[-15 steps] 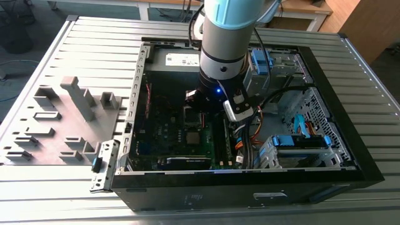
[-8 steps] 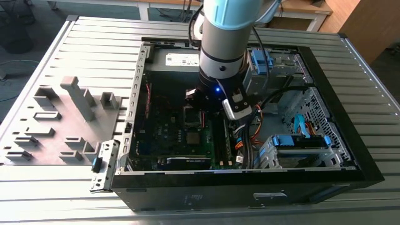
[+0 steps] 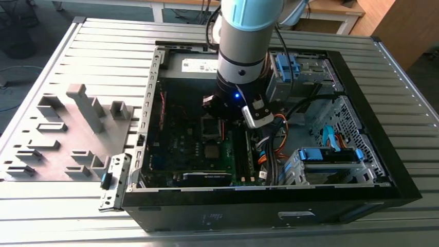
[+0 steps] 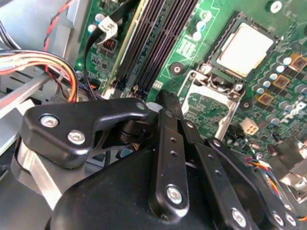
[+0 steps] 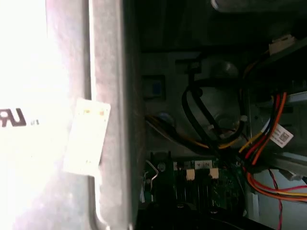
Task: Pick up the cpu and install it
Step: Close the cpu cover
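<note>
While reaching down into the open case, hovering the gripper over the middle of the board. Not showing the gripper's opening in either wrist view: cannot tell how wide, so leaving that unjudged. Holding nothing.

Finding the cpu sitting in the socket, apart from the gripper and touching no part of it. Judging from this: seating looking done, clamping not yet, going by the load plate standing swung open just beside the socket.

Turning on one relation, cpu to gripper. Lying ahead of the gripper in the second wrist view, beyond the open load plate, with that plate sitting between the two. Showing the cpu in the exterior view as a small grey square, just toward the exterior view's left of the gripper and lower, down at board level. Working with one arm only, so nothing to weigh about the nearer one.

Lying flat, metal top facing up. Being square, offering no long axis to speak of. Keeping its edges in line with the socket's frame, one pair running roughly parallel to the memory slots alongside, the other pair crossing them. Pointing no readable way: no corner mark or notch making itself out.
</note>
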Tool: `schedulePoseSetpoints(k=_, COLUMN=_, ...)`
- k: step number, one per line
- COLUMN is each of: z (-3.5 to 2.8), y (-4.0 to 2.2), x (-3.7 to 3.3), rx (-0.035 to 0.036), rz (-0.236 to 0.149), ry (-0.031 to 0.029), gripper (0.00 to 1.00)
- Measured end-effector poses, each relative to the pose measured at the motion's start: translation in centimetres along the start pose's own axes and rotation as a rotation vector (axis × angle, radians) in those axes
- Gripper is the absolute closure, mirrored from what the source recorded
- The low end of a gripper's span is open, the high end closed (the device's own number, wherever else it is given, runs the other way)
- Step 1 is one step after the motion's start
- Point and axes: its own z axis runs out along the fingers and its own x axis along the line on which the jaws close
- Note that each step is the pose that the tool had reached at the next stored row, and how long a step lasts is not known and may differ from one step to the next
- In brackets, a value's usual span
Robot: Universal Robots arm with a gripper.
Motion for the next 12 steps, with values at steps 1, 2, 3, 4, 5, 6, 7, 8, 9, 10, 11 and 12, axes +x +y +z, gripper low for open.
schedulePoseSetpoints(k=1, z=0.00, y=0.00, x=0.00, rx=0.0001, rz=0.000, ry=0.0001, gripper=0.89)
schedulePoseSetpoints(k=2, z=0.00, y=0.00, x=0.00, rx=0.0001, rz=0.000, ry=0.0001, gripper=0.89)
schedulePoseSetpoints(k=3, z=0.00, y=0.00, x=0.00, rx=0.0002, rz=0.000, ry=0.0001, gripper=0.89)
schedulePoseSetpoints(k=4, z=0.00, y=0.00, x=0.00, rx=0.0002, rz=0.000, ry=0.0001, gripper=0.89)
schedulePoseSetpoints(k=5, z=0.00, y=0.01, x=0.00, rx=0.0002, rz=0.000, ry=0.0001, gripper=0.89)
schedulePoseSetpoints(k=6, z=0.01, y=0.04, x=0.01, rx=0.0002, rz=0.000, ry=0.0001, gripper=0.89)
schedulePoseSetpoints(k=7, z=0.02, y=0.11, x=0.03, rx=0.0003, rz=0.000, ry=0.0001, gripper=0.89)
schedulePoseSetpoints(k=8, z=0.05, y=0.22, x=0.06, rx=0.0002, rz=0.001, ry=0.0000, gripper=0.89)
schedulePoseSetpoints(k=9, z=0.08, y=0.34, x=0.10, rx=0.0002, rz=0.001, ry=-0.0001, gripper=0.89)
schedulePoseSetpoints(k=10, z=0.11, y=0.47, x=0.14, rx=0.0002, rz=0.001, ry=-0.0001, gripper=0.89)
schedulePoseSetpoints(k=11, z=0.14, y=0.57, x=0.19, rx=0.0003, rz=0.002, ry=-0.0001, gripper=0.89)
schedulePoseSetpoints(k=12, z=0.19, y=0.64, x=0.24, rx=0.0002, rz=0.002, ry=-0.0002, gripper=0.89)
